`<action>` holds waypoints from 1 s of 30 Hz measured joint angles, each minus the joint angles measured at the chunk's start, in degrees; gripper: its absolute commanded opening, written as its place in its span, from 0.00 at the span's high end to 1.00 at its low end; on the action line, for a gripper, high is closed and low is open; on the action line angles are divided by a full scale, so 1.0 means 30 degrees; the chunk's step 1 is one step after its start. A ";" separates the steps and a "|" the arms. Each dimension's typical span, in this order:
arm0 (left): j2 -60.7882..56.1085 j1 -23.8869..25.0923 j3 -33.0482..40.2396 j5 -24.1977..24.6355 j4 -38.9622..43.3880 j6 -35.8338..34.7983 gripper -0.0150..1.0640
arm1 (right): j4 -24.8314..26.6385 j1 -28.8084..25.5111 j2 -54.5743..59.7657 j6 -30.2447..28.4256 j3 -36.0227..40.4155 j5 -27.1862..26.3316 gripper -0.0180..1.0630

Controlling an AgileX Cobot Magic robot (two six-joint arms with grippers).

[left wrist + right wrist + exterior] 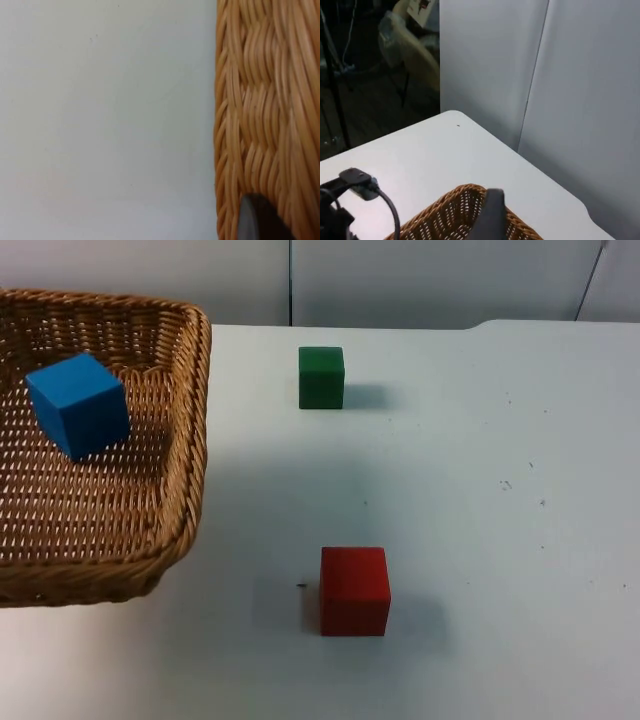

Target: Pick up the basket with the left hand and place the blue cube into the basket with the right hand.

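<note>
Now I saw the blue cube [78, 403] lying tilted inside the wicker basket [185, 460] | left pincer [252, 220] against the basket's woven wall, grip: I could not tell | right pincer [490, 215] above the basket, opening: I could not tell | green cube [321, 377], red cube [354, 590] on the counter [500, 540], well apart

soft, even light is falling on the white table [480, 540] from above, leaving no glare. the red cube [354, 590] and green cube [321, 377] are casting faint shadows to their right, and the basket [190, 440] is throwing a broad soft one beside its wall. the weave is showing crisply in the left wrist view (very close). beyond the grey wall [570, 90] the room is lying dim.
</note>
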 measured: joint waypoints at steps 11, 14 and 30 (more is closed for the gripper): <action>0.3826 0.0000 -0.1455 -0.0187 -0.1902 0.1946 0.99 | 0.0075 0.0000 -0.5073 0.0000 0.6437 -0.2711 0.31; 0.4629 -0.0151 -0.1825 -0.0250 -0.2485 0.2524 0.99 | 0.0075 0.0000 -0.5603 0.0000 0.7149 -0.2761 0.31; 0.8283 -0.1087 -0.3222 -0.2293 -0.4482 0.4994 0.99 | 0.0075 0.0000 -0.7220 0.0000 0.7725 -0.1795 0.31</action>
